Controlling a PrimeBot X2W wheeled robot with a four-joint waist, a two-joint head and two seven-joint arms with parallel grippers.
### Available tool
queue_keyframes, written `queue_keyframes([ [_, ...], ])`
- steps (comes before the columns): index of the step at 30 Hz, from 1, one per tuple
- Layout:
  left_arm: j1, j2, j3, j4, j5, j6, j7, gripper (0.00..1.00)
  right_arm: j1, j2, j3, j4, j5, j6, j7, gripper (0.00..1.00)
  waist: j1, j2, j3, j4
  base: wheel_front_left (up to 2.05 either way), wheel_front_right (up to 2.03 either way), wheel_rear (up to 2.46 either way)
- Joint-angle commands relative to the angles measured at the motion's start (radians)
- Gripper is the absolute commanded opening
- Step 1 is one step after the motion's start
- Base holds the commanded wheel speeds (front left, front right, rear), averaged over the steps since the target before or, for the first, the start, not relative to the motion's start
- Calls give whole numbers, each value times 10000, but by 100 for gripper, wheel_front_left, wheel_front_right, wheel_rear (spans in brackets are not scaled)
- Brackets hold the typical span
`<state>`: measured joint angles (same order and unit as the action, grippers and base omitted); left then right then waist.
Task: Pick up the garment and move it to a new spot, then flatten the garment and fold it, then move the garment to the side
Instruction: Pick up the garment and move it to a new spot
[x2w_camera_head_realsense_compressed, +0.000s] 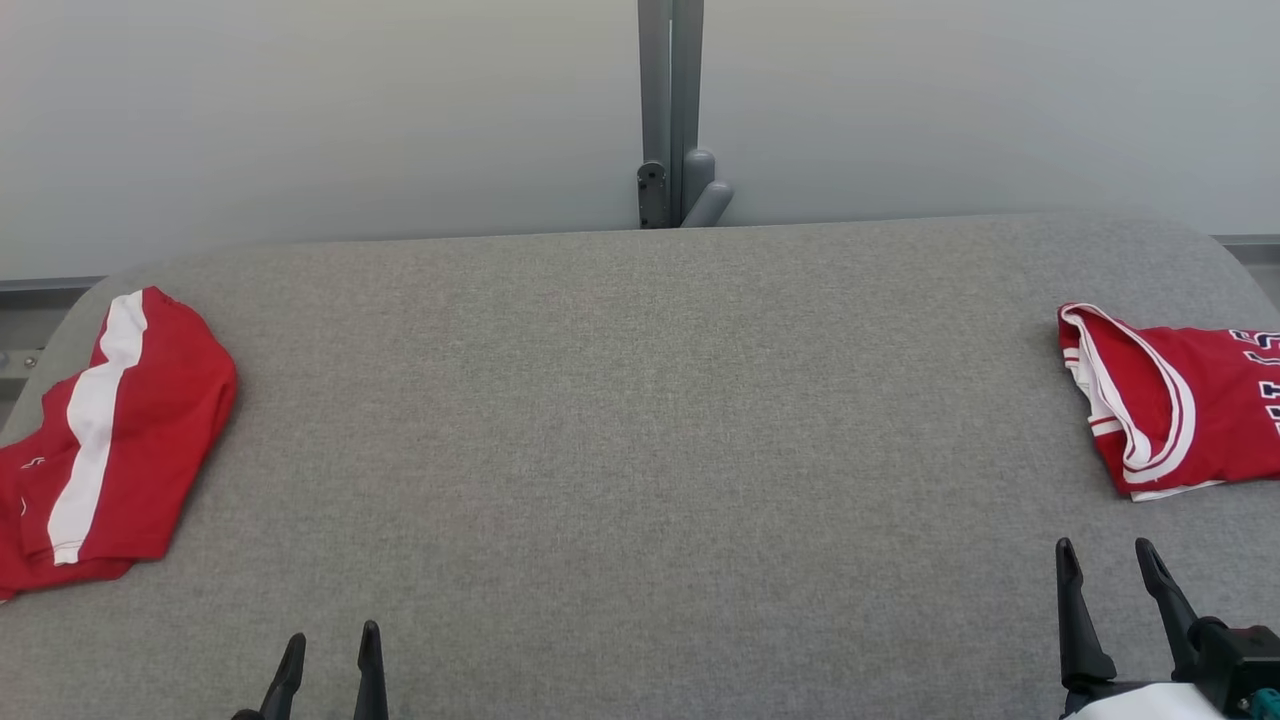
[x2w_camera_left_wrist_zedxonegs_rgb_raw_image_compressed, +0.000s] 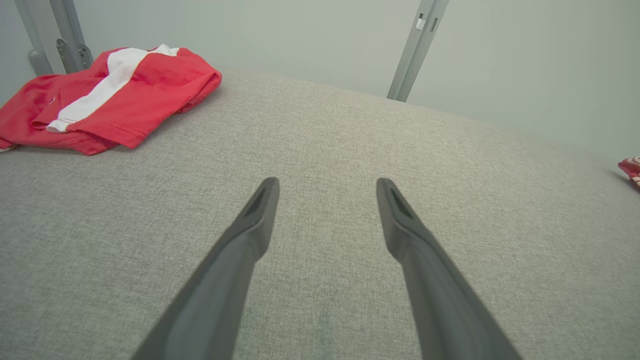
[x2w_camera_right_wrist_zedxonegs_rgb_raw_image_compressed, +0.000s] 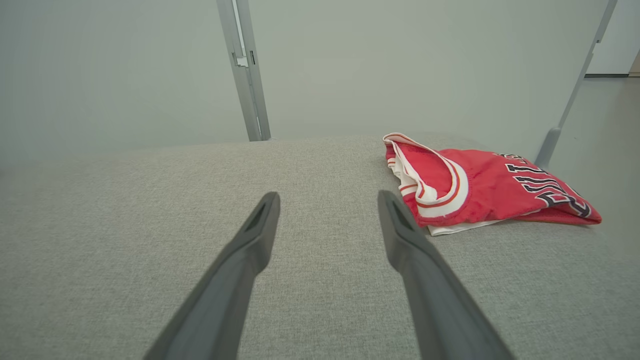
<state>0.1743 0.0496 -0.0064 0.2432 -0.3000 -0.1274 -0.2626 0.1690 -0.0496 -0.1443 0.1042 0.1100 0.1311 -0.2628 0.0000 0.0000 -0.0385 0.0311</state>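
Red shorts (x2w_camera_head_realsense_compressed: 120, 430), bunched, left on table (x2w_camera_head_realsense_compressed: 640, 450). Empty, wide open: left gripper (x2w_camera_head_realsense_compressed: 332, 636), right gripper (x2w_camera_head_realsense_compressed: 1105, 548). Likely best: left pinches top fold, lifts clear.

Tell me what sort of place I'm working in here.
Probably a robot test cell for folding clothes, not a home: a wide grey fabric-covered table, plain pale partition panels on a grey metal post, and a red white-striped garment and a red lettered jersey at its two ends.

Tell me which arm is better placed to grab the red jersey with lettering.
Right. The open right pincer is just short of the jersey; the left pincer, also open, is far across the table, nearer the striped shorts.
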Motion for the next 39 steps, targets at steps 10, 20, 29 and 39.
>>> queue_keyframes([
  [10,-127,22,-16,46,51,-19,-28,100,107,-20,49,34,104,-8,-22,100,0,0,-22,239,0,0,0],
  [20,-53,22,-8,56,166,48,-26,100,293,-21,161,57,209,-8,-22,100,0,0,-262,1829,0,0,0],
  [29,225,26,404,29,361,2,-26,100,285,-19,440,143,488,-8,-22,100,0,0,-565,4010,0,0,0],
  [39,553,22,1319,-744,-322,351,-26,100,-926,-26,1543,560,235,-8,-22,100,0,0,10,4627,0,0,0],
])
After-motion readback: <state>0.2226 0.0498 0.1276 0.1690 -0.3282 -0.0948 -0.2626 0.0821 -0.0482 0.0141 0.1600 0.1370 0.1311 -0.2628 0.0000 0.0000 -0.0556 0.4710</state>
